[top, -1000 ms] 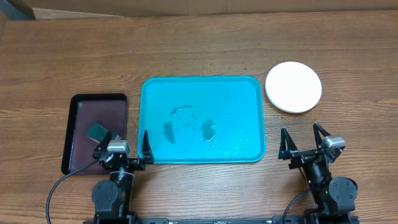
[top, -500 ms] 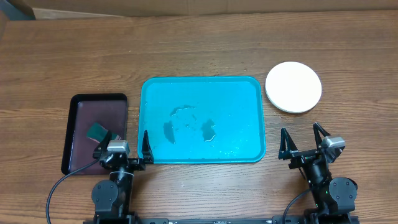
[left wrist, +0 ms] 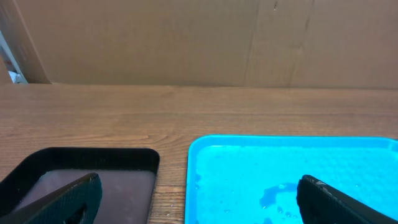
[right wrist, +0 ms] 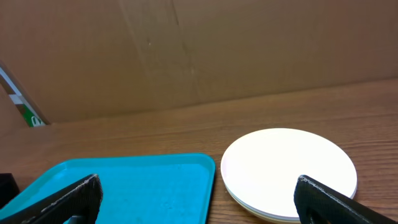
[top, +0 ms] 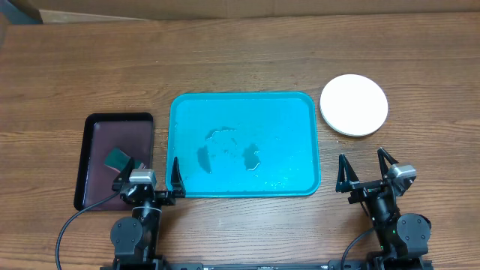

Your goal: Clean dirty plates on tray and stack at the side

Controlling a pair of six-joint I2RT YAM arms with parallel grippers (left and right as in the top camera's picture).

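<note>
A wooden tabletop (top: 240, 60) carried a small dark maroon tray (top: 101, 146) at its left side. Inside that tray lay a dark green sponge-like block (top: 118, 158). Brown cardboard (left wrist: 186, 37) stood behind the tabletop's far edge.

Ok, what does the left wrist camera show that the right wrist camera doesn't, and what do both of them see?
Only the left wrist view shows the dark tray on the table beside the teal tray, and wet patches on the teal tray's floor near its own open left fingers.

Only the right wrist view shows the stack of plates, white on top, sitting on the wood just right of the teal tray, framed by the open right fingers.

Both show the teal tray with no plates on it, the wooden table, and the cardboard backdrop.
</note>
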